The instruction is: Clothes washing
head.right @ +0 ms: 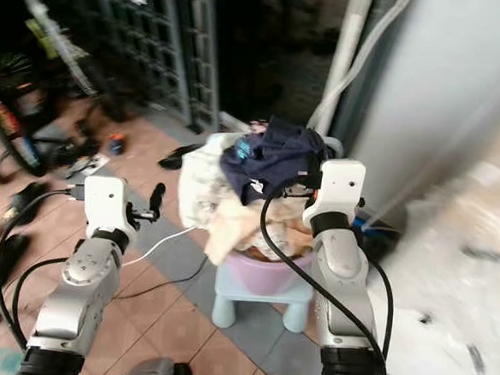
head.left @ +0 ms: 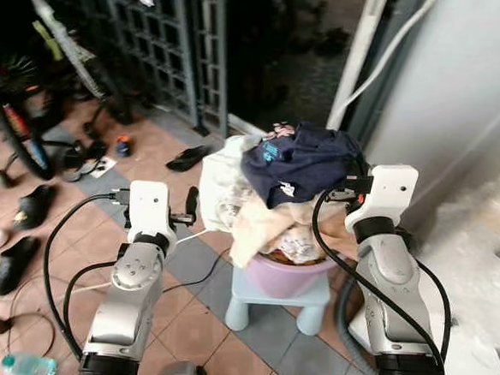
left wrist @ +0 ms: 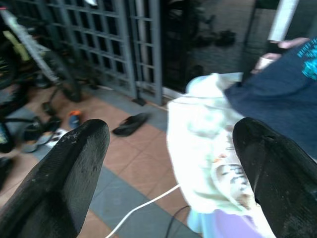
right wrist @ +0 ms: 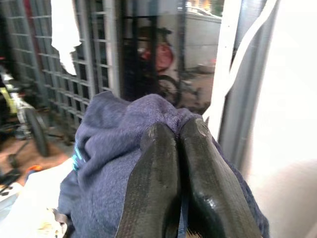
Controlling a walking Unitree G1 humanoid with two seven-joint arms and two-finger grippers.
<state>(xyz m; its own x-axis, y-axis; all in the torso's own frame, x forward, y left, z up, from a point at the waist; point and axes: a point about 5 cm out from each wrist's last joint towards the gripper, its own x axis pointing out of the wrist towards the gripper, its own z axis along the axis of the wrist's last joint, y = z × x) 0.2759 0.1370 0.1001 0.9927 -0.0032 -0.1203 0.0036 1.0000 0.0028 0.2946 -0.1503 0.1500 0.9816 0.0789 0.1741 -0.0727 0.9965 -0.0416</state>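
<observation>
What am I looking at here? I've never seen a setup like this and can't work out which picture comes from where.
These are four pictures from one moment, taken by a humanoid robot doing laundry. The two wide ones come from the cameras in its head, looking down at its two silver arms. The other two come from cameras on its wrists, looking along the black fingers.

Before it, a purple basin stands on a small pale blue stool, heaped with clothes. On top lies a navy garment.

The right gripper is shut on a fold of that garment. The left gripper is open beside the pile, near a white cloth, holding nothing. Sandals and a bicycle are on the tiled floor behind.
</observation>
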